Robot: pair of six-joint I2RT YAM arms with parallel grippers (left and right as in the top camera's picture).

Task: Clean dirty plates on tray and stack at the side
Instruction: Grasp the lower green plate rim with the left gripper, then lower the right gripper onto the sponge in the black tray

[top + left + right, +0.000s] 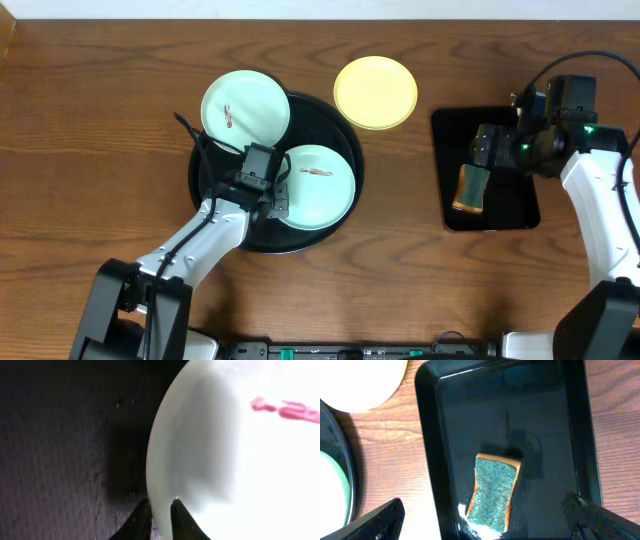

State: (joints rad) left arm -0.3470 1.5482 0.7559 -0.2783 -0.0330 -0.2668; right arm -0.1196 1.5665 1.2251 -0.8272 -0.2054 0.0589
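We are looking down at a brown wooden table. A big round tray, shiny and black, is sitting on it left of the middle.

Two green plates are on that round tray. The far green plate is resting at the far left, and part of it is hanging out over the rim. The near green plate is lying flat on the right side of the round tray. Each green plate is showing a small red smear. The yellow plate is lying on the table just beside the round tray, at the far right of it, and it is looking clean.

Our left gripper is reaching over the round tray to the left edge of the near green plate. Its two fingers are close together and are pinching the rim of that plate between them.

On the right, a small black tray is sitting on the table. A sponge, green on top and orange at the sides, is lying in it. Our right gripper is hanging above the sponge with its fingers spread wide, and it is holding nothing.
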